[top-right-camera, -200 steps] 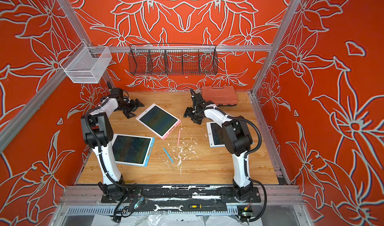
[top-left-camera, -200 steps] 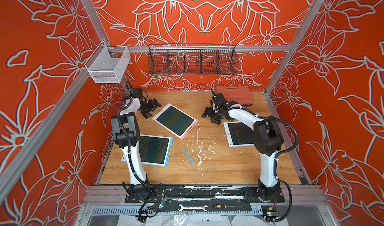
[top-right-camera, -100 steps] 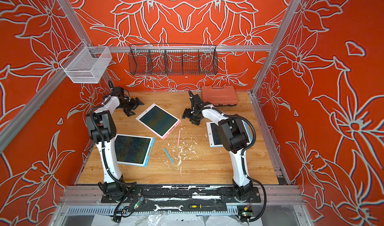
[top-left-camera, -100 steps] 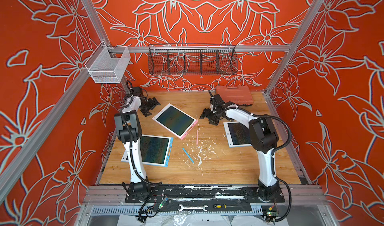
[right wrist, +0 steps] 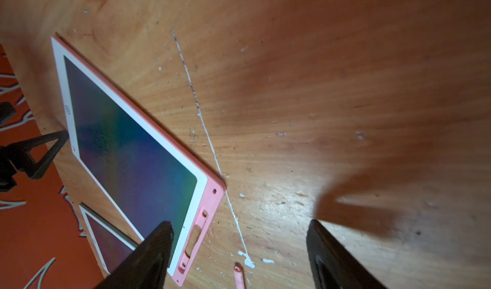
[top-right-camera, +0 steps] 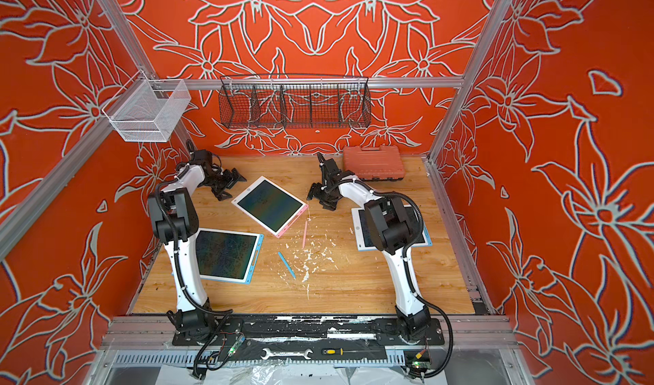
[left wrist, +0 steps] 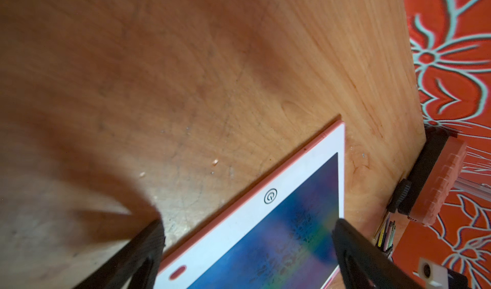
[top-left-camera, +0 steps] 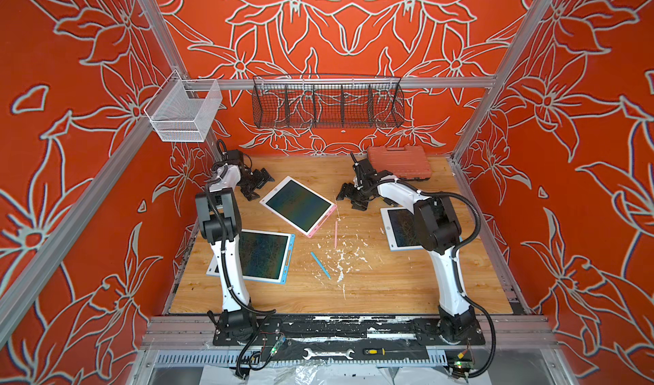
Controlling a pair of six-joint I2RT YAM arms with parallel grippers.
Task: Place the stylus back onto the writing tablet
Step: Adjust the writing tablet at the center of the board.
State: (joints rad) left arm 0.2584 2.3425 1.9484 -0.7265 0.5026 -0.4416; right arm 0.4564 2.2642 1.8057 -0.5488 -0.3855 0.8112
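The pink-framed writing tablet lies angled at mid table, its stylus slot empty. A pink stylus lies on the wood just off the tablet's near right corner. A blue stylus lies nearer the front. My left gripper is open at the tablet's far left corner, over its edge. My right gripper is open and holds nothing. It hovers to the right of the tablet, with the pink stylus's tip showing between the jaws.
A blue-framed tablet lies at the front left, and another tablet is partly hidden under the right arm. An orange tool case sits at the back right. White flecks dot the wood. Wire baskets hang on the walls.
My right gripper has drifted left and a little nearer, toward the tablet's right corner. The left gripper has barely moved. Tablets and styluses lie where they were.
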